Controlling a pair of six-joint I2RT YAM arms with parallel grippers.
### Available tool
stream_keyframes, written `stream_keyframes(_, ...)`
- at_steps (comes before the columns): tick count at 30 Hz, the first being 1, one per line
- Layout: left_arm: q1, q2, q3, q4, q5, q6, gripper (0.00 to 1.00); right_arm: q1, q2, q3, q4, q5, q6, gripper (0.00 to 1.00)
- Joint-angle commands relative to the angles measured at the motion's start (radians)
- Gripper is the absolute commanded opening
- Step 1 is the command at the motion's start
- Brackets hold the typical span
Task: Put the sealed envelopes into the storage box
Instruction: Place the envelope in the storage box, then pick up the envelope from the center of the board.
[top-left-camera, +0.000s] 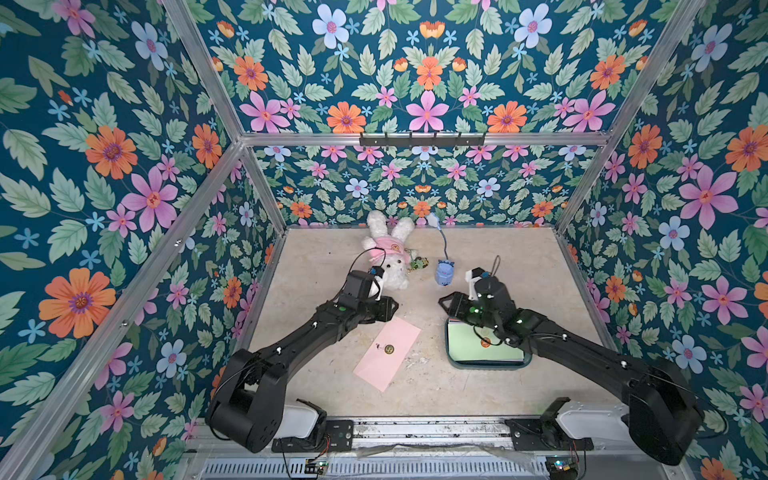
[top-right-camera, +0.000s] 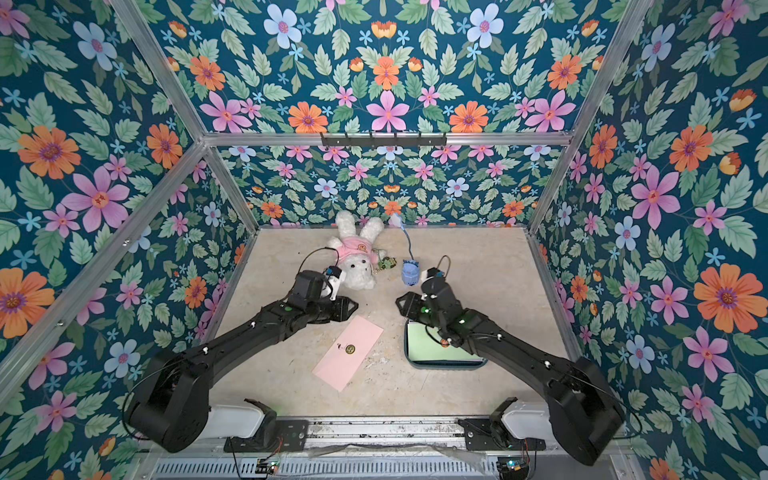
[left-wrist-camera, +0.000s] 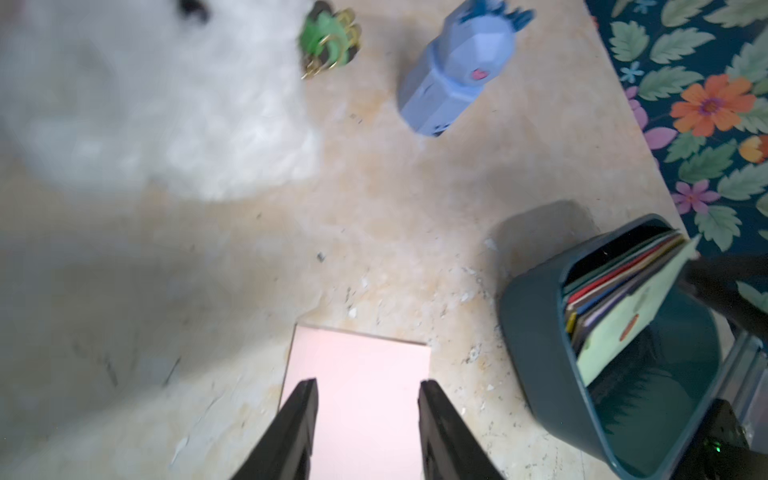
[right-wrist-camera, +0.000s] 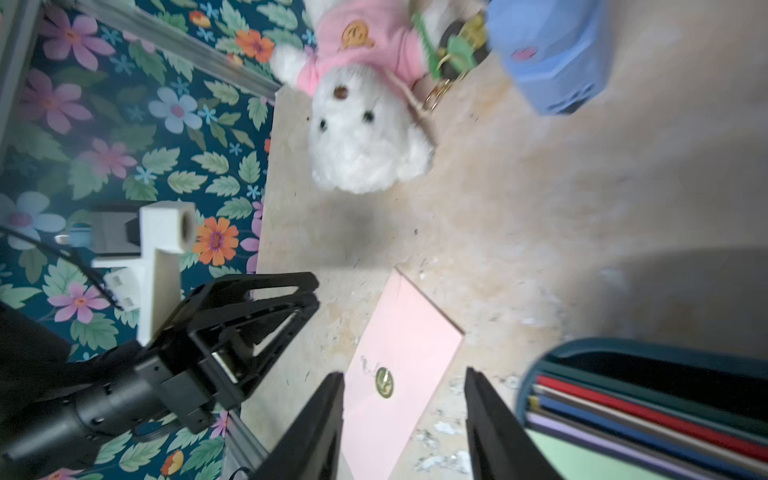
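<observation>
A pink sealed envelope (top-left-camera: 388, 353) (top-right-camera: 349, 353) with a round gold seal lies flat and slanted on the table between the arms. The dark teal storage box (top-left-camera: 488, 366) (left-wrist-camera: 523, 332) (right-wrist-camera: 623, 345) sits to its right, holding a stack of sealed envelopes (left-wrist-camera: 615, 291) (right-wrist-camera: 648, 419) in several colours. A light green envelope (top-left-camera: 478, 345) is on top. My left gripper (top-left-camera: 392, 308) (left-wrist-camera: 368, 386) is open above the pink envelope's far end, holding nothing. My right gripper (top-left-camera: 444, 301) (right-wrist-camera: 405, 374) is open and empty beyond the box's far left corner, its arm crossing over the box.
A white plush rabbit (top-left-camera: 388, 257) in a pink top lies at the back, close to my left wrist. Beside it are a green keychain (top-left-camera: 417, 262) and a small light-blue toy (top-left-camera: 444, 272) with a cord. Floral walls enclose the table on three sides.
</observation>
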Motion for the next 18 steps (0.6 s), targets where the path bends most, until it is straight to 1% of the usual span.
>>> stream_keyframes(1,0.023,-0.032,-0.081,0.067,-0.015,-0.127,0.41,0.104,0.11,0.066,-0.004,0.069,0.087,0.51)
stream_keyframes(5,0.03,-0.065,-0.154,0.077,-0.033,-0.167,0.36,0.205,0.251,0.151,-0.032,0.099,0.129,0.51)
stream_keyframes(7,0.032,-0.068,-0.177,0.079,-0.038,-0.178,0.34,0.228,0.346,0.192,-0.052,0.082,0.144,0.51)
stream_keyframes(9,0.033,-0.059,-0.185,0.072,-0.038,-0.185,0.31,0.23,0.395,0.239,-0.116,0.077,0.148,0.52)
stream_keyframes(13,0.036,-0.035,-0.2,0.061,-0.038,-0.205,0.27,0.23,0.433,0.263,-0.146,0.077,0.147,0.53)
stream_keyframes(18,0.035,0.0,-0.215,0.078,-0.012,-0.211,0.25,0.23,0.459,0.268,-0.191,0.075,0.172,0.54)
